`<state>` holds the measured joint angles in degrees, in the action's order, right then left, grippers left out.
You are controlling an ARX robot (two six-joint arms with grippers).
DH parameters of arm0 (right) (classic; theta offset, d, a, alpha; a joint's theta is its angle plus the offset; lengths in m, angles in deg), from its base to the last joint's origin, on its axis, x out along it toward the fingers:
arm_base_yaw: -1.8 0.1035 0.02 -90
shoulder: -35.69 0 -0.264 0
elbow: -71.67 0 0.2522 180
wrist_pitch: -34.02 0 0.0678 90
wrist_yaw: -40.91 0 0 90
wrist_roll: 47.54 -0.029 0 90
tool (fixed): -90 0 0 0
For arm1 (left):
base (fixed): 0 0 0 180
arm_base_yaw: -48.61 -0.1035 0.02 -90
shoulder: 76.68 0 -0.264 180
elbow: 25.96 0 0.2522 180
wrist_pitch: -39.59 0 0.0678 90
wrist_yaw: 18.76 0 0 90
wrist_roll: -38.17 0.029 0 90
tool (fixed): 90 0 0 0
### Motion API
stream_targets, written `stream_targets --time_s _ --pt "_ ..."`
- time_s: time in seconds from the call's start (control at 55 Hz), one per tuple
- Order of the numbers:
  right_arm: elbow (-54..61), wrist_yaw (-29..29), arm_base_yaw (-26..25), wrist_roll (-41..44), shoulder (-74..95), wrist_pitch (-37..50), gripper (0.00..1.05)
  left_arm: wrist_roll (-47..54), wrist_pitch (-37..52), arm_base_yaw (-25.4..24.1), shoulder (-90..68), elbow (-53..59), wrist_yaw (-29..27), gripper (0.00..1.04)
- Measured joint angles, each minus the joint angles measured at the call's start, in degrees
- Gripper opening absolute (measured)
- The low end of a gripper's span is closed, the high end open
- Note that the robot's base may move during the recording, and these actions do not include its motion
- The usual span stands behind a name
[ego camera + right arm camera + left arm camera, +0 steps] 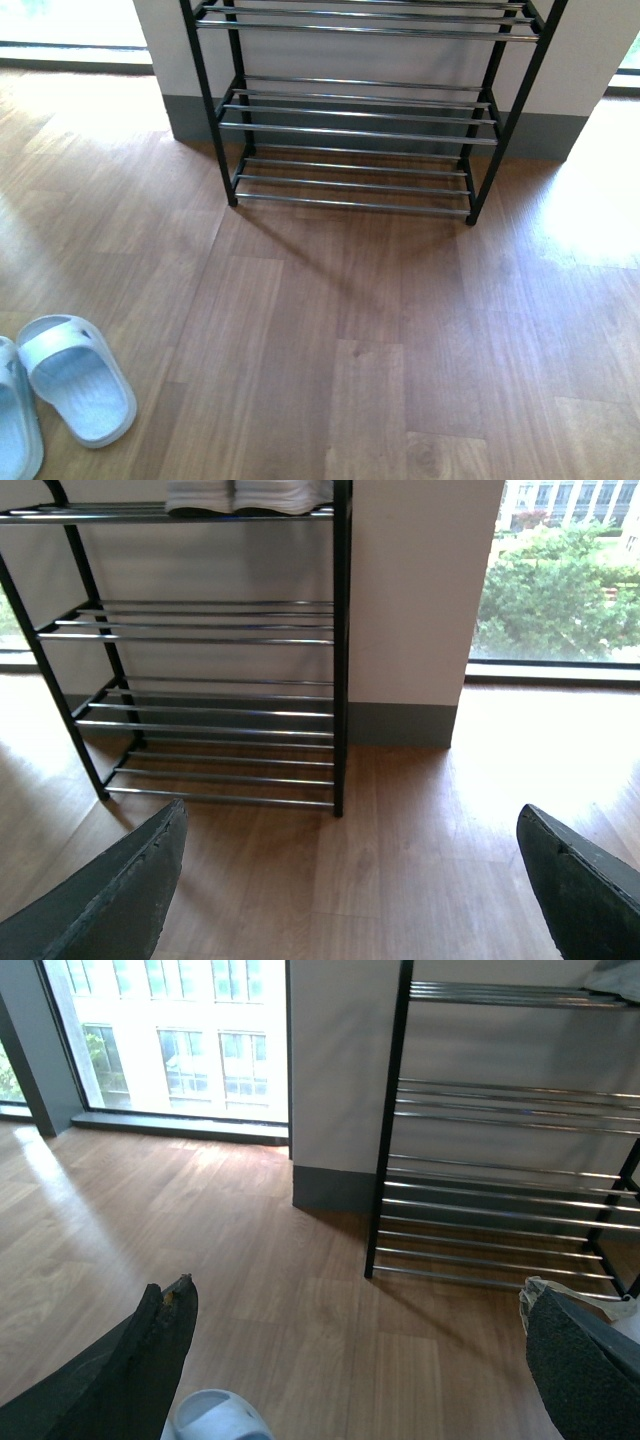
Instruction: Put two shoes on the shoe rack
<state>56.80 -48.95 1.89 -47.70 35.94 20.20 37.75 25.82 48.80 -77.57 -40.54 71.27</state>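
Two pale blue slides lie side by side on the wooden floor at the near left, one whole (76, 380) and one cut off by the frame edge (17, 425). The shoe rack (355, 130), black-framed with chrome rods, stands against the wall ahead. My left gripper (355, 1290) is open above the floor, and the toe of a slide (215, 1418) shows by its one finger. My right gripper (350, 815) is open over bare floor in front of the shoe rack (220, 710). White soles of a pair of shoes (250, 495) rest on an upper tier. Neither arm shows in the front view.
The rack's lower tiers (352, 185) hold nothing. A white wall with a grey skirting (540, 135) stands behind the rack. Floor-length windows (170, 1040) flank it on both sides. Open wooden floor (380, 330) stretches between the slides and the rack.
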Motion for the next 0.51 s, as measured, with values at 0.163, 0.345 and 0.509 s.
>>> stream_targets --time_s 0.163,0.345,0.509 --pt "0.0 0.26 -0.09 -0.02 -0.15 0.0 0.96 0.0 -0.02 0.02 0.0 0.0 0.15 0.95" --pt "0.0 -0.61 -0.02 0.0 0.02 -0.07 0.96 -0.02 -0.02 -0.13 0.0 0.0 -0.46 0.95" --pt "0.0 0.11 -0.13 0.0 -0.02 0.0 0.96 0.0 -0.02 -0.07 0.0 0.0 0.15 0.95"
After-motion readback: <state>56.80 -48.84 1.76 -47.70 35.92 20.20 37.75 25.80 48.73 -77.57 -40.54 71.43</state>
